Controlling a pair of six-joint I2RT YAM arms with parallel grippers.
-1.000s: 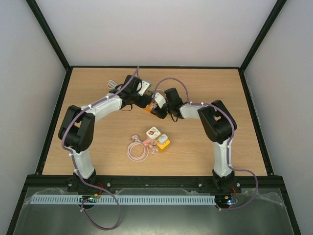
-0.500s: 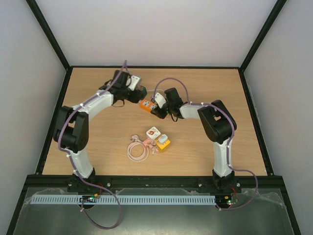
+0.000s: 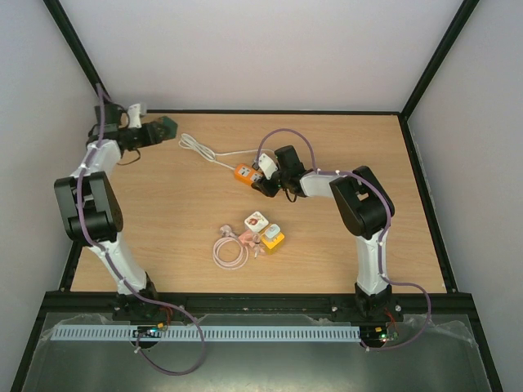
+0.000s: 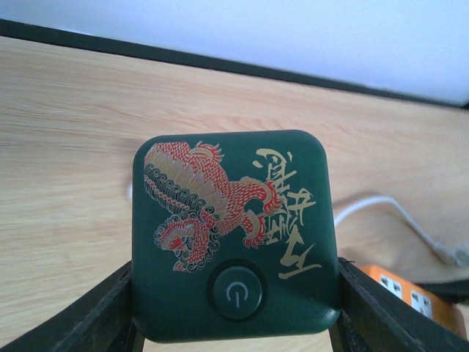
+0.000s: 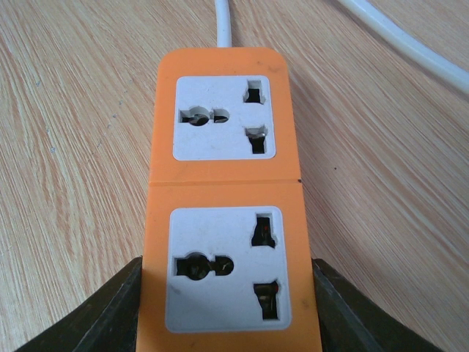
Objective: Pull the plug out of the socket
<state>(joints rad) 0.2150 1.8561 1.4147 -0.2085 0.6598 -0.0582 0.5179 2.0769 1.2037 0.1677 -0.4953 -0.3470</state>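
At upper left of top view, dark green square plug (image 4: 233,213) with dragon print clenched in left gripper (image 4: 236,312), well apart from orange plastic socket strip (image 5: 223,182), clamped by right gripper (image 5: 229,315) at centre

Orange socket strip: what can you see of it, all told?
The orange socket strip looks like plastic, with two white outlet faces, both empty. It lies flat on the wooden table. A white cable leaves its far end. The right gripper clamps its near end, one dark finger against each side.
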